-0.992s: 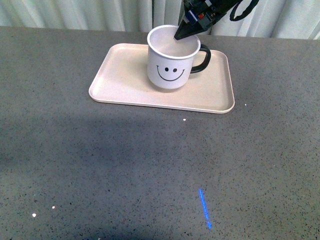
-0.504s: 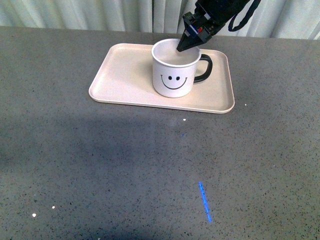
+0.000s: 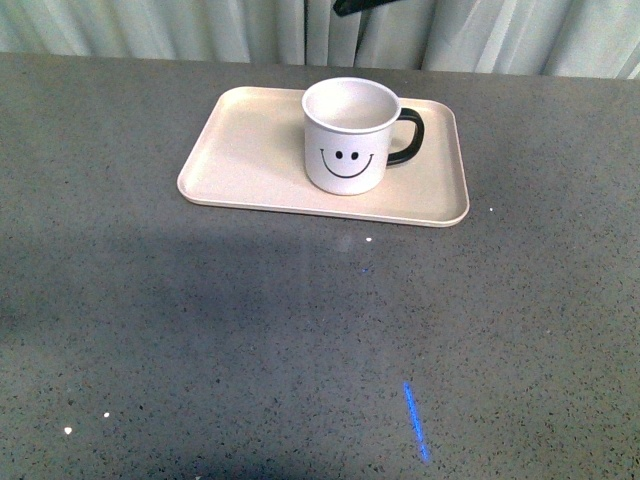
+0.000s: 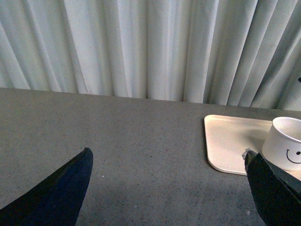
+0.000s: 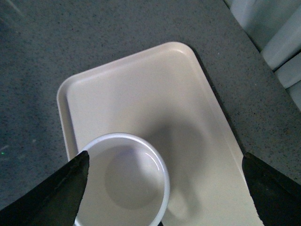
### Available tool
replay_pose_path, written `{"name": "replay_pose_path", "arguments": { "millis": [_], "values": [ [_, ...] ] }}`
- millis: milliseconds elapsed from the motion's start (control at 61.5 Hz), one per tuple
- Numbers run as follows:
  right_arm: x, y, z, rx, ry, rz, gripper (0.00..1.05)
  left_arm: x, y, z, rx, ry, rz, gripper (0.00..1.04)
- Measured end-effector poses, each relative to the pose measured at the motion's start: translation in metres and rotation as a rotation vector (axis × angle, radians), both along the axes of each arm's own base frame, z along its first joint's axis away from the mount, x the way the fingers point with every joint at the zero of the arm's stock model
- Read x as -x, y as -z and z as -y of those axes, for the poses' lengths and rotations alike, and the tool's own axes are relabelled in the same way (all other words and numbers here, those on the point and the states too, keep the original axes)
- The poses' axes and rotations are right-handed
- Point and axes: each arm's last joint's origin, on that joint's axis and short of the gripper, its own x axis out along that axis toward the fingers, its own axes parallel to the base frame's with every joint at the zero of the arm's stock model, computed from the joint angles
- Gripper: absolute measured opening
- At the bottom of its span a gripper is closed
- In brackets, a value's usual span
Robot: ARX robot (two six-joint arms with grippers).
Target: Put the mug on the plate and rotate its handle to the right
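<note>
The white mug (image 3: pixel 348 140) with the smiley face stands upright on the beige-pink plate (image 3: pixel 250 150), right of its middle. Its black handle (image 3: pixel 410 135) points right. Only a dark bit of my right gripper (image 3: pixel 355 6) shows at the top edge of the front view. In the right wrist view my right gripper (image 5: pixel 164 157) is open and empty, high above the mug (image 5: pixel 122 183) and plate (image 5: pixel 155 94). My left gripper (image 4: pixel 168 155) is open and empty over bare table, left of the plate (image 4: pixel 230 141) and mug (image 4: pixel 284 148).
The grey speckled table (image 3: pixel 300 330) stretches in front of the plate. A blue light streak (image 3: pixel 415 420) lies on it near the front. White curtains (image 3: pixel 200 30) hang behind the table's far edge.
The mug was lowered onto the plate. My right gripper left the mug's rim and rose almost out of the front view. The mug stays put.
</note>
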Motion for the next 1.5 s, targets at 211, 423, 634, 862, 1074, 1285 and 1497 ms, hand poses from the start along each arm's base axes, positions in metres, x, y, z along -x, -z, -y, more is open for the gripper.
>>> {"name": "replay_pose_path", "arguments": {
  "millis": [211,423,634,862,1074,1285,1497],
  "values": [
    [0.036,-0.006,0.011,-0.020,0.758,0.408,0.68,0.000,0.000,0.000,0.000,0.000,0.000,0.95],
    [0.138,0.009,0.039,-0.403,0.924,0.712,0.29,0.000,0.000,0.000,0.000,0.000,0.000,0.95],
    [0.213,0.050,0.050,-0.388,0.931,0.628,0.02,0.000,0.000,0.000,0.000,0.000,0.000,0.95],
    [0.266,0.057,0.065,-0.393,0.931,0.632,0.02,0.000,0.000,0.000,0.000,0.000,0.000,0.95],
    [0.302,0.064,0.068,-0.391,0.939,0.634,0.02,0.000,0.000,0.000,0.000,0.000,0.000,0.95],
    [0.329,0.075,0.068,-0.393,0.938,0.637,0.02,0.000,0.000,0.000,0.000,0.000,0.000,0.95],
    [0.352,0.077,0.068,-0.389,0.939,0.630,0.02,0.000,0.000,0.000,0.000,0.000,0.000,0.95]
  ]
}}
